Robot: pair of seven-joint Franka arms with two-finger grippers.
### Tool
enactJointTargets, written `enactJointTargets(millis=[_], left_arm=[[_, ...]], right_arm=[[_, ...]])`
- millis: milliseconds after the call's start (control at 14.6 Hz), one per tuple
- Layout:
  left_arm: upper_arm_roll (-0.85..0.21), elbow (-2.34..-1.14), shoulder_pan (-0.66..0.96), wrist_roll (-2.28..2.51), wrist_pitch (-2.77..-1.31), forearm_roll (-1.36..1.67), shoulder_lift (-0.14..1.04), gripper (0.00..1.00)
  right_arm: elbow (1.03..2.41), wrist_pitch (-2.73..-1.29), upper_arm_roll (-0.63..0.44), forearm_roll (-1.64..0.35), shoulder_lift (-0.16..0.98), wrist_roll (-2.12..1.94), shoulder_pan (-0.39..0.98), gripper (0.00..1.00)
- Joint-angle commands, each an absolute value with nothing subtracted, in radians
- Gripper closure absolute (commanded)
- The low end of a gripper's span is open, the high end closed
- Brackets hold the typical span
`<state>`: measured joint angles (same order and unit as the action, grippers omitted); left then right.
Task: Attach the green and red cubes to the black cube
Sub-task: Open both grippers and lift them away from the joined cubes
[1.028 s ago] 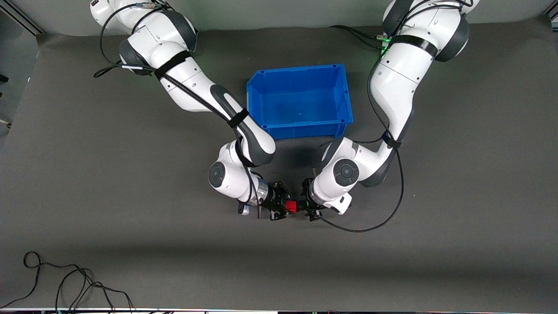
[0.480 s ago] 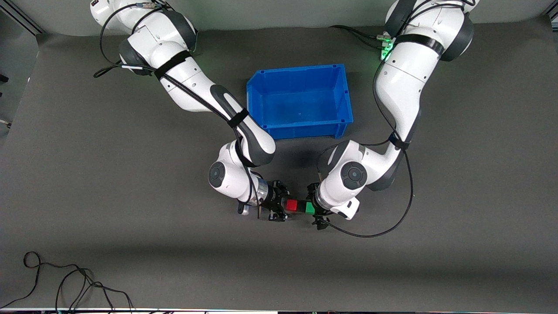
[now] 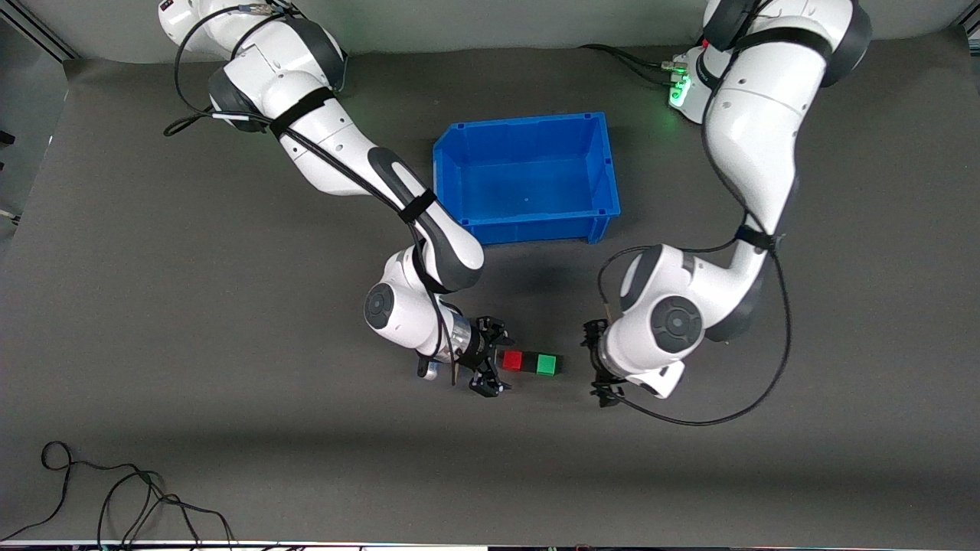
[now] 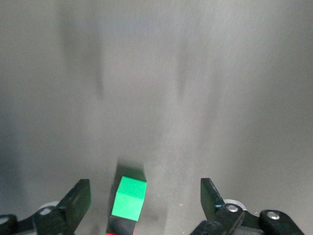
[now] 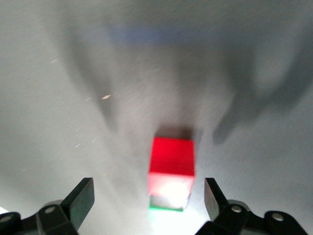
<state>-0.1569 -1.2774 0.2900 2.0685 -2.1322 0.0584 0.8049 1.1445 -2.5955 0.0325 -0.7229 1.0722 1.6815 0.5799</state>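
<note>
Between the two tools on the tabletop (image 3: 230,428), the red cube (image 3: 512,360), black cube (image 3: 529,361) and green cube (image 3: 546,364) sit joined in one row. Right tool (image 3: 490,366), fingers apart, is just beside red; left tool (image 3: 599,363), fingers apart, stands off from green. Attachment looks complete; only retreat remains. No readable writing.
</note>
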Motion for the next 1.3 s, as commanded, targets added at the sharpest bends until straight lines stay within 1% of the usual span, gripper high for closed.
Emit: enactJointTargets(millis=[0, 137, 206, 343, 411, 548, 617, 754, 823, 891, 1028, 1234], left_arm=[[-0.16, -1.351, 0.24, 1.991, -2.072, 0.055, 0.708, 0.0], [-0.16, -1.446, 0.19, 1.91, -2.071, 0.057, 0.613, 0.0], [-0.16, -1.491, 0.167, 1.866, -2.071, 0.057, 0.568, 0.0], [-0.155, -1.535, 0.141, 1.777, -2.071, 0.04, 0.516, 0.0], [-0.147, -1.539, 0.135, 1.74, -2.054, 0.006, 0.505, 0.0], [-0.127, -1.543, 0.12, 1.707, -1.969, -0.122, 0.486, 0.0], [-0.127, -1.543, 0.097, 1.648, -1.93, -0.164, 0.479, 0.0], [-0.127, -1.543, 0.058, 1.481, -1.899, -0.172, 0.46, 0.0], [-0.126, -1.543, 0.052, 1.379, -1.872, -0.179, 0.448, 0.0], [-0.126, -1.537, 0.048, 1.256, -1.844, -0.192, 0.436, 0.0], [-0.127, -1.542, 0.017, 1.041, -1.833, -0.193, 0.393, 0.0], [-0.129, -1.551, -0.027, 0.782, -1.792, -0.183, 0.339, 0.0]], right_arm=[[1.152, -2.55, 0.02, -0.742, 1.011, 1.694, 0.546, 0.0], [1.158, -2.411, 0.006, -0.72, 0.962, 1.681, 0.487, 0.0], [1.157, -2.328, -0.02, -0.677, 0.936, 1.677, 0.47, 0.0], [1.158, -2.205, -0.06, -0.567, 0.876, 1.666, 0.447, 0.0], [1.16, -2.169, -0.064, -0.54, 0.855, 1.652, 0.44, 0.0], [1.176, -2.106, -0.101, -0.514, 0.807, 1.59, 0.417, 0.0], [1.192, -2.055, -0.133, -0.512, 0.777, 1.513, 0.411, 0.0], [1.232, -1.912, -0.228, -0.512, 0.706, 1.334, 0.403, 0.0], [1.259, -1.87, -0.271, -0.512, 0.665, 1.257, 0.405, 0.0], [1.308, -1.856, -0.309, -0.509, 0.613, 1.182, 0.408, 0.0], [1.42, -1.855, -0.356, -0.479, 0.507, 1.016, 0.411, 0.0], [1.515, -1.835, -0.379, -0.323, 0.375, 0.85, 0.408, 0.0]])
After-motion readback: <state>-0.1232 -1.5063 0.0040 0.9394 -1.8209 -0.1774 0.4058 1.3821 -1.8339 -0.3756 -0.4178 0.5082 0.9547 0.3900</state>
